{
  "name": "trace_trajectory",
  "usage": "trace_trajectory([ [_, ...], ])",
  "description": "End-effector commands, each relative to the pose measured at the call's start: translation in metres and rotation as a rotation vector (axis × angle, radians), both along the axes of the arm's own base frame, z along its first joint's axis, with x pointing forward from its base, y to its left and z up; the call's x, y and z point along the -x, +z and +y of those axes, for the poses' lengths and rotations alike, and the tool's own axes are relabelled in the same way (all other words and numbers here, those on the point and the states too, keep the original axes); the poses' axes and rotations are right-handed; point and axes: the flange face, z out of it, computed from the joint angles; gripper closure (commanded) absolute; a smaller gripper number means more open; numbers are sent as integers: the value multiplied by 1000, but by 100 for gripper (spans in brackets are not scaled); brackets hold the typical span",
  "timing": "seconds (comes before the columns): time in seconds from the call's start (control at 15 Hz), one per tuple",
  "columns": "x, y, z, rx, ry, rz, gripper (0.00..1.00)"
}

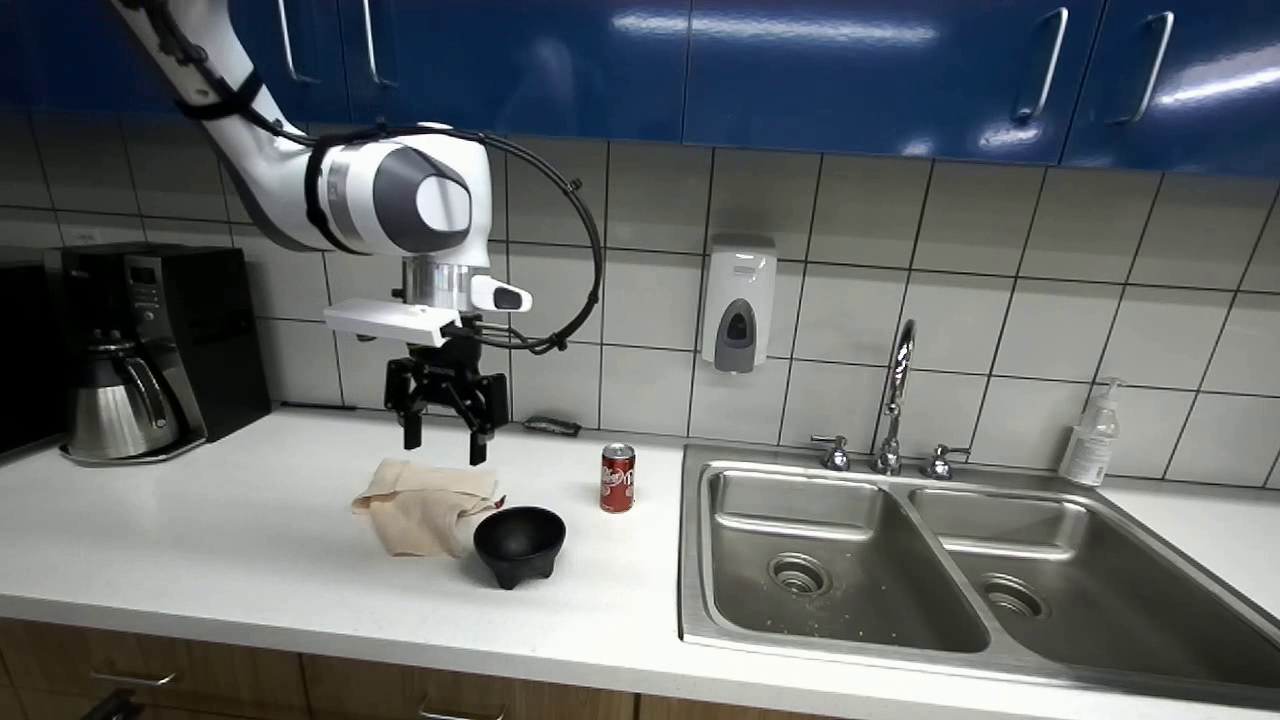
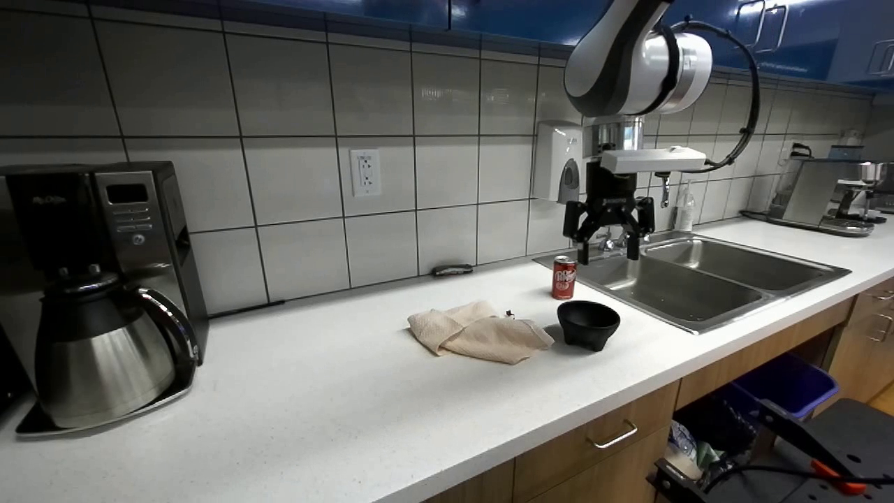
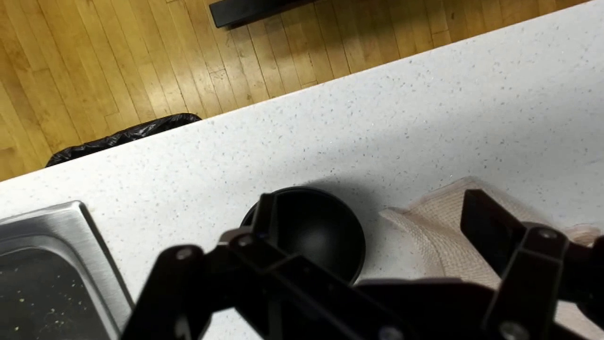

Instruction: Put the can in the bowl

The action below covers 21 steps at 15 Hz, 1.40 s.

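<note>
A red soda can (image 1: 617,485) stands upright on the white counter, behind the bowl and close to the sink. It also shows in an exterior view (image 2: 563,281); it is out of the wrist view. A small black footed bowl (image 1: 519,548) stands upright on the counter; its inside looks empty in the wrist view (image 3: 321,236). It also shows in an exterior view (image 2: 588,327). My gripper (image 1: 445,448) is open and empty, pointing down, well above the counter, apart from can and bowl. It also shows in an exterior view (image 2: 607,257) and in the wrist view (image 3: 370,208).
A crumpled beige cloth (image 1: 420,510) lies beside the bowl. A double steel sink (image 1: 694,570) with a faucet (image 1: 893,400) is past the can. A coffee maker (image 2: 133,230) stands at the counter's far end. A small dark object (image 2: 452,270) lies by the tiled wall.
</note>
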Motion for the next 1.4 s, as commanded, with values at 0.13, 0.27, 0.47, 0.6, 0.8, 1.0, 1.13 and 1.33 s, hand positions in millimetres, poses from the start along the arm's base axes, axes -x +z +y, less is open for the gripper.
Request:
trace_trajectory([
  [0.13, -40, -20, -26, 7, -54, 15, 0],
  [0.27, -51, -26, -37, 15, -76, 17, 0],
  [0.47, -67, -36, -53, 15, -111, 21, 0],
  [0.6, -76, -44, -63, 7, -139, 26, 0],
  [0.8, -89, -56, -79, -3, -177, 30, 0],
  [1.0, -102, -67, -95, -6, -223, 27, 0],
  [1.13, -110, -72, -104, -8, -247, 26, 0],
  [1.33, -123, -79, -114, -11, -279, 33, 0],
])
